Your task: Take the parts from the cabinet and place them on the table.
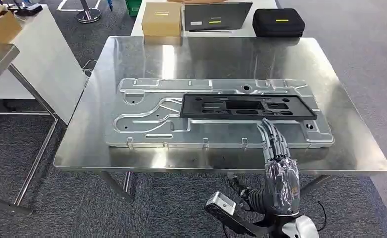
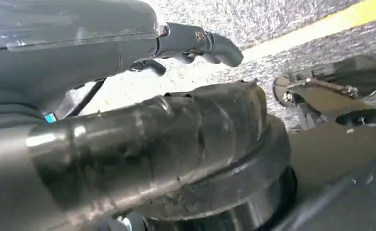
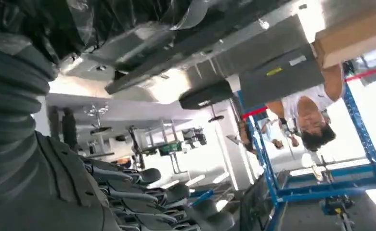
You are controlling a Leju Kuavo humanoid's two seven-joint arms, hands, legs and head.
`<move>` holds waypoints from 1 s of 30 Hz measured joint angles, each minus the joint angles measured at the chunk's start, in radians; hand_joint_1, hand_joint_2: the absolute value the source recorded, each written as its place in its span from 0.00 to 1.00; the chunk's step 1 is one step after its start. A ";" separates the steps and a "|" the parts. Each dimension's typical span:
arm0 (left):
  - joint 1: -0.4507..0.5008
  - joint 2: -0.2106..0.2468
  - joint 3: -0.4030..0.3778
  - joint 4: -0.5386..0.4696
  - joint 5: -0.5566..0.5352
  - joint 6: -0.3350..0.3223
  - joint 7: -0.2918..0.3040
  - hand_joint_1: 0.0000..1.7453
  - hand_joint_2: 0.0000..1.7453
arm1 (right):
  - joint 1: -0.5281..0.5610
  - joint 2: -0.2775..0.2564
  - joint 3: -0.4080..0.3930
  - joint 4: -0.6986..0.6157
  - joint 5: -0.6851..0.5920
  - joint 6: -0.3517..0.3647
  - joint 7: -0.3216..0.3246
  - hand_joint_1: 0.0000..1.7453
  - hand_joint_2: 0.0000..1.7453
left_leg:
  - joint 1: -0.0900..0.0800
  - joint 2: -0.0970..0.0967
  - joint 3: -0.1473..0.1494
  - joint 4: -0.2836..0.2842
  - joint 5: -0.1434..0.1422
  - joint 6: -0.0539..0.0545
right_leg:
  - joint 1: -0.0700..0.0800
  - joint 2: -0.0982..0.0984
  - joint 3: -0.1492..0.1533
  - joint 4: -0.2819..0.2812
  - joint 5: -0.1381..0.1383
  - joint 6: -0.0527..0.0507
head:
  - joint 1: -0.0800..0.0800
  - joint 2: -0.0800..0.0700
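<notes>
Head view: a steel bench (image 1: 132, 54) carries a large stamped silver panel (image 1: 146, 116), lying flat across its middle.
Black part: a flat black plastic frame (image 1: 246, 106) with cut-out slots lies on the right half of the silver panel, its long side running along the panel.
Right hand: the right hand (image 1: 276, 153) reaches in over the near edge of the bench, palm wrapped in clear film; its fingers (image 1: 269, 130) are stretched out straight and close together, tips at the near edge of the black frame. Whether they touch it I cannot tell. They grip nothing.
Right wrist view: the same fingers (image 3: 142, 192) show as dark, slightly spread rods beside the grey ribbed cover; the top of the bench and a person by blue racking (image 3: 272, 173) lie beyond.
Left hand: the left hand (image 2: 190, 45) hangs over speckled grey floor with a yellow line (image 2: 320, 26); its dark fingers are loosely bent, with nothing in them.
Containers: on a second bench behind, a closed cardboard box (image 1: 161, 19), an open grey laptop (image 1: 216, 16) and a zipped black case (image 1: 278, 22) stand in a row; their contents are hidden.
Far left: an open cardboard box (image 1: 0, 25) sits on another bench; its inside cannot be made out.
</notes>
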 joint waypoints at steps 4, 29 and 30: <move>0.000 0.000 0.000 0.000 0.001 0.001 -0.002 0.00 0.00 | 0.003 0.000 0.000 0.016 -0.005 0.000 0.000 0.00 1.00 | 0.004 0.001 -0.048 0.023 0.019 -0.009 | -0.012 -0.003 0.110 -0.119 0.077 0.011 | 0.000 0.000; 0.012 0.005 0.003 0.000 0.019 0.024 -0.043 0.00 1.00 | 0.110 -0.030 0.001 0.047 -0.324 0.018 0.083 0.00 1.00 | -0.002 0.004 0.084 -0.034 -0.055 0.009 | 0.006 -0.002 -0.005 -0.130 0.102 -0.006 | -0.001 0.000; 0.012 0.006 0.005 0.000 0.021 0.029 -0.040 0.00 1.00 | 0.115 -0.032 0.000 0.063 -0.369 0.022 0.098 0.00 1.00 | -0.003 0.004 0.070 -0.032 -0.047 0.012 | 0.002 -0.001 -0.028 -0.050 0.061 -0.001 | -0.001 0.000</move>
